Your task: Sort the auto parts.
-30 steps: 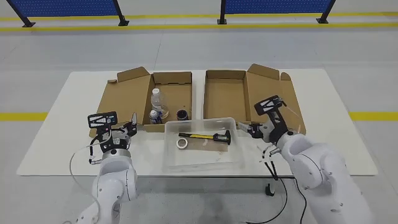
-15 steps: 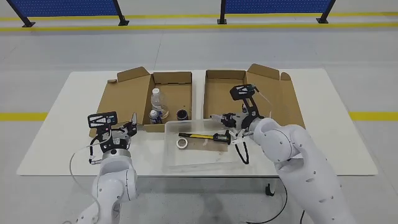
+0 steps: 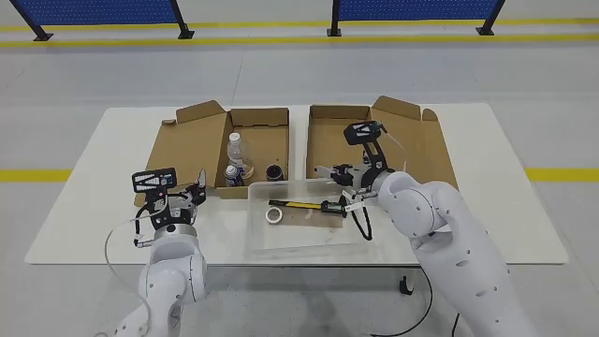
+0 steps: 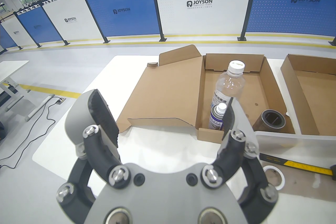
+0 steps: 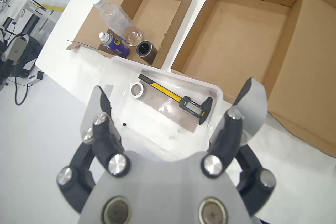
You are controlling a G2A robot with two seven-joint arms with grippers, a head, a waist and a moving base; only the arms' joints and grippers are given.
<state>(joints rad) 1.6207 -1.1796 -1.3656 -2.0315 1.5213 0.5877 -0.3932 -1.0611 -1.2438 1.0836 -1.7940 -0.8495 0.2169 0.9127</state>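
The right gripper (image 5: pixel 178 99) hovers over the clear tray's (image 3: pixel 299 236) right end, fingers spread wide, empty; the left gripper (image 4: pixel 164 107), equally wide, sits left of the tray; the caliper (image 3: pixel 309 207) lies flat inside, lengthwise along the tray, head toward the right arm.

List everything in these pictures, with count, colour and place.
table: 1, white, under all
left box: 1, brown, on table
right box: 1, brown, beside it
bottle: 1, clear, in left box
can: 1, blue, in left box
cylinder: 1, dark, in left box
bin: 1, clear, before boxes
caliper: 1, black-yellow, in bin
ring: 1, white, in bin
left gripper: 1, grey-black, open, near left box
right gripper: 1, grey-black, open, over bin
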